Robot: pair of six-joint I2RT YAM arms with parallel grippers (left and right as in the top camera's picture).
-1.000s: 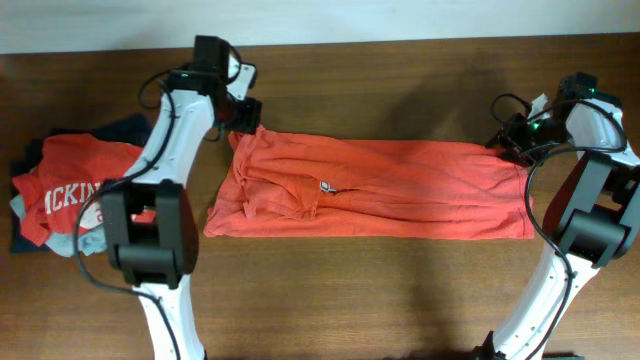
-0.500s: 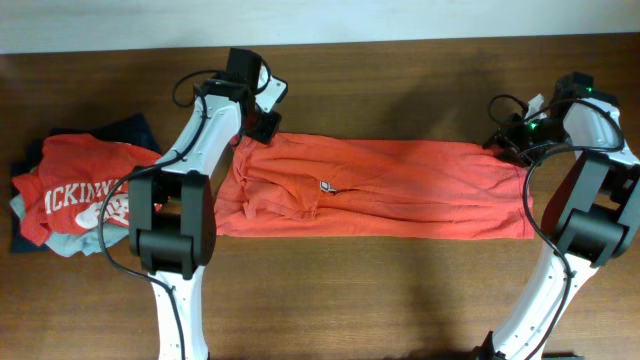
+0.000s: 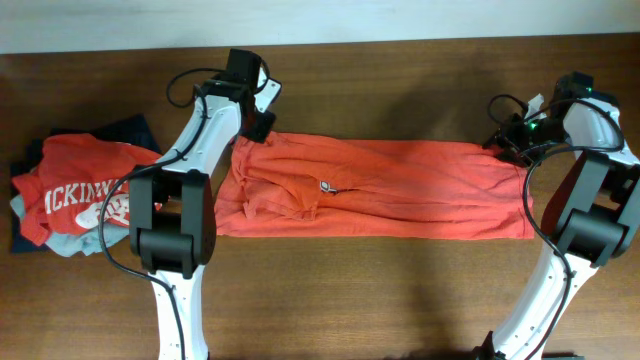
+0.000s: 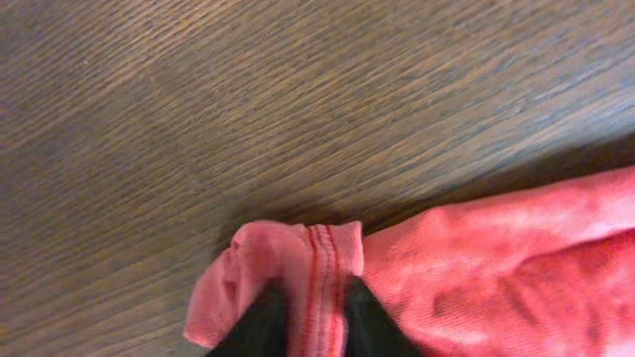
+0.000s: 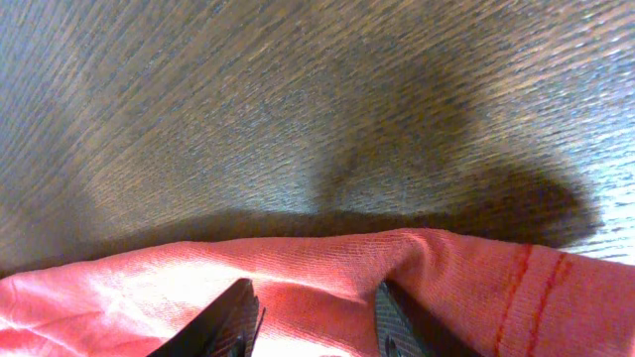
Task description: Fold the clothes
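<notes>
overhead's bright, even and sharp. wrist cams look softer: big soft shadow on the table (image 5: 149, 89) just beyond the right fingers (image 5: 230, 319), pale sheen further out.

Overhead: set high, facing straight down on the whole table (image 3: 400, 290) and T-shirt (image 3: 400, 190). Wrist views: very close, angled down at the wood. Each shares one far T-shirt corner with the overhead view.

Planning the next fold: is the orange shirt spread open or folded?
Partly folded: the shirt lies as a long narrow band across the table, wrinkled layers at its left end.
</notes>
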